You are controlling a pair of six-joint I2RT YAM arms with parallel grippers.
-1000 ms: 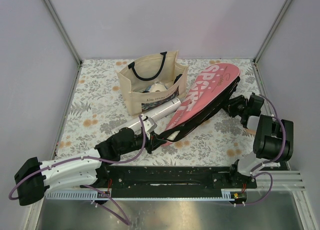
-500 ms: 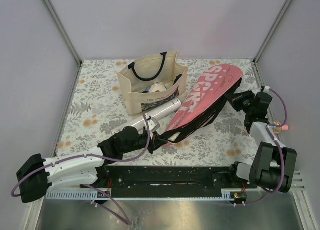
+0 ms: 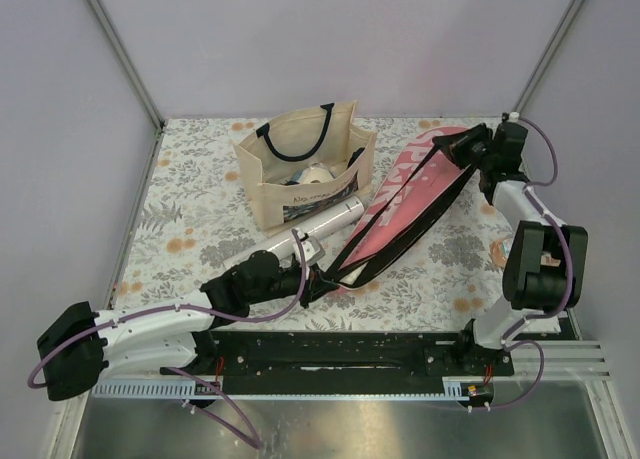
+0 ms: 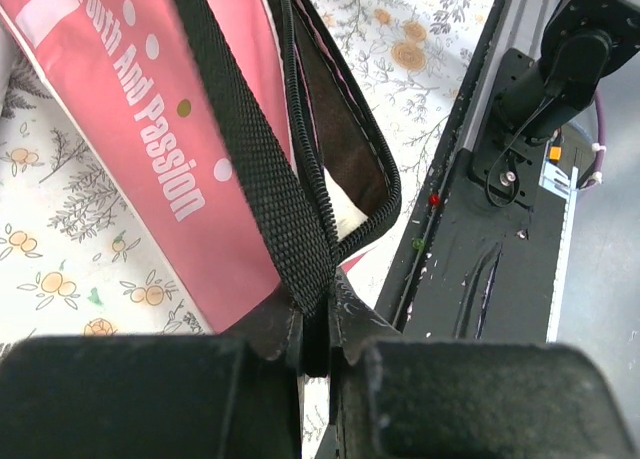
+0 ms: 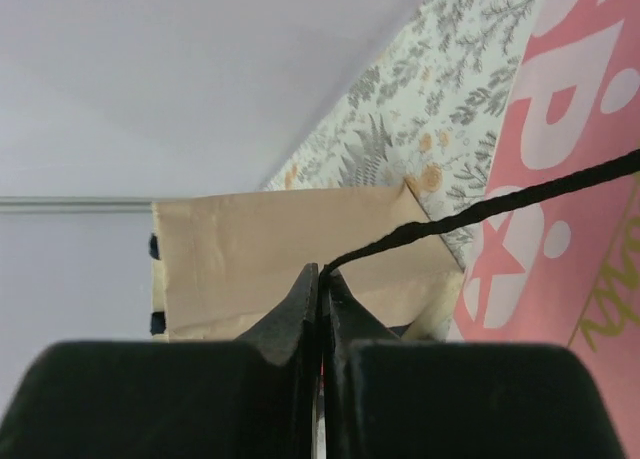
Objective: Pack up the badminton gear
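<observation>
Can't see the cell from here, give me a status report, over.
Left gripper shut on black strap, near end; right gripper, far end. Pink cover partly open. White tube close alongside.

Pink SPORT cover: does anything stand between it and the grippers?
Nothing visible. The left gripper is shut on its black strap at the near end; the right gripper pinches a thin black cord at its far end.

The middle of the worktop [image 3: 190, 204] is crossed diagonally by the pink cover [image 3: 425, 194], and its black strap [image 3: 395, 201] is stretched taut above it — from lower centre to upper right. The upper centre is blocked by the tote bag [image 3: 300, 174] and the white tube [image 3: 320, 224]. Open surface is seen at the left and lower right.
</observation>
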